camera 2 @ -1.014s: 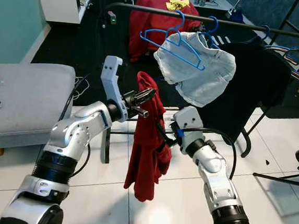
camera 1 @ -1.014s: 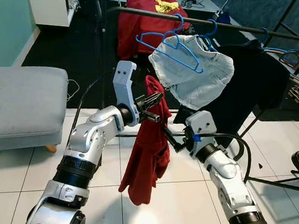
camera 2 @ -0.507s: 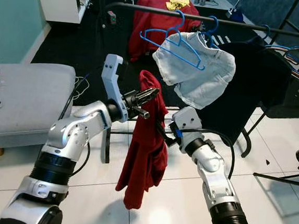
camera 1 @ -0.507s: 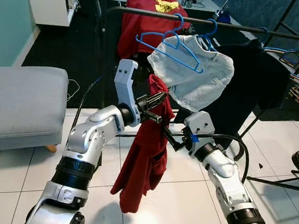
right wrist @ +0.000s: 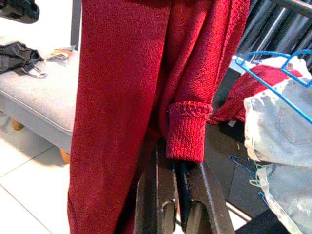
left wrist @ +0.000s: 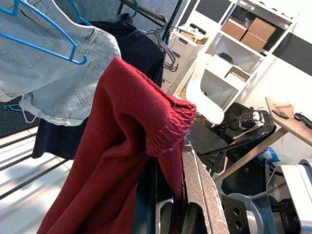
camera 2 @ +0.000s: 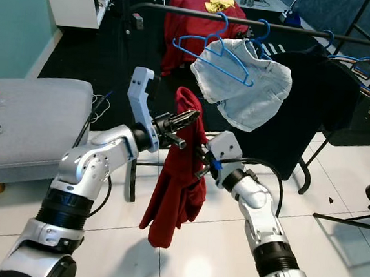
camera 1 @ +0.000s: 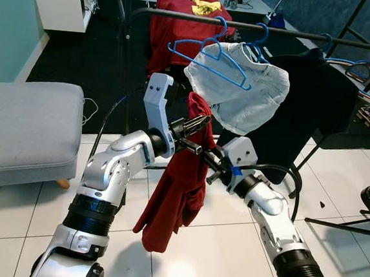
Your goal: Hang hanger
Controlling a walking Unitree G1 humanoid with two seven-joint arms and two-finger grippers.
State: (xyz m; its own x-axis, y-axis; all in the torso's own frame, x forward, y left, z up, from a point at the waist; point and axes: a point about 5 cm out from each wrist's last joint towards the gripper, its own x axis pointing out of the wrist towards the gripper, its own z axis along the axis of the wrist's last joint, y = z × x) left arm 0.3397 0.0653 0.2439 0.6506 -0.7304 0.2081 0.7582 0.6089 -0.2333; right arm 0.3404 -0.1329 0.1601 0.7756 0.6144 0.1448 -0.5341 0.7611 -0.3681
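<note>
Since a second ago the left arm is a bit higher and the right gripper (camera 1: pixel 213 169) has slid in closer to the left gripper (camera 1: pixel 199 125), so the red sweater (camera 1: pixel 180 183) hangs nearer the black clothes rail (camera 1: pixel 183 16), its hem swung toward the robot's left.

Honestly, the hanger itself is hard to make out: it's buried under the knit. In the right wrist view there's a thin dark piece between the fingers (right wrist: pixel 165 185), half hidden by a ribbed cuff, and I can't tell if that's it.

Left gripper looks clamped tight on the top fold of the sweater, fingers nearly together. Right gripper is pressed into the fabric lower down, jaws narrowed around that dark piece and the cloth.

Biggest thing around is the grey ottoman (camera 1: pixel 24 124) off to the left. On the rail just behind the sweater hang a black garment (camera 1: pixel 317 105), pale denim shorts (camera 1: pixel 247 92) on a blue hanger (camera 1: pixel 212 53), and another red garment (camera 1: pixel 175 27) further back. The shorts sit right above the grippers, pretty much in the way.
</note>
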